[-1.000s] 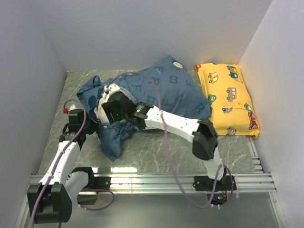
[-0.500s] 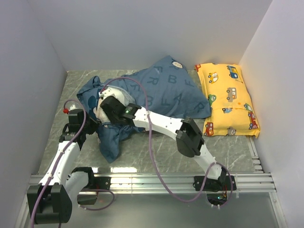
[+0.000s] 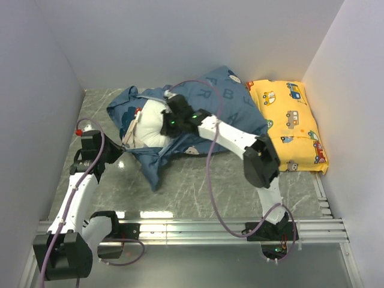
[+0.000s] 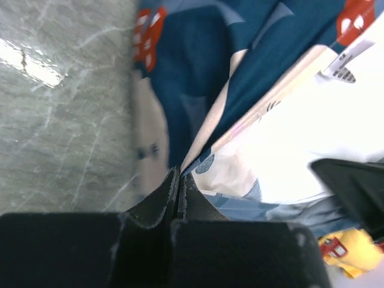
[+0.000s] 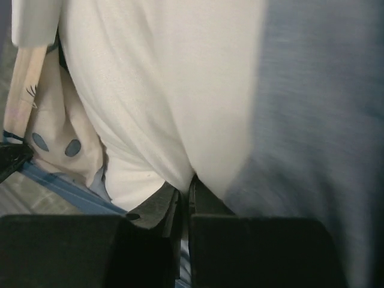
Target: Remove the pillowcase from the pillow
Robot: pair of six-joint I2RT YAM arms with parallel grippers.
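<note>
The dusty-blue pillowcase point(image 3: 222, 102) lies bunched at the back middle of the table, with its open mouth facing left. The white pillow point(image 3: 150, 123) bulges out of that mouth. My left gripper point(image 3: 120, 149) is at the case's left edge. In the left wrist view it point(image 4: 179, 179) is shut on the hem of the pillowcase point(image 4: 198, 78), with the pillow point(image 4: 300, 132) just beyond. My right gripper point(image 3: 169, 125) reaches over the case. In the right wrist view it point(image 5: 189, 185) is shut on a fold of the pillow point(image 5: 162, 90), next to the blue pillowcase point(image 5: 318, 108).
A smaller yellow pillow printed with cars point(image 3: 289, 123) lies at the back right against the wall. White walls close in the left, back and right sides. The grey marbled table point(image 3: 204, 186) shows in front of the bundle, with a metal rail point(image 3: 192, 228) at its near edge.
My right gripper has shut on the white pillow and drawn back and to the right, shifting the bundle toward the back wall. More white pillow shows. The left gripper stays shut on the hem.
</note>
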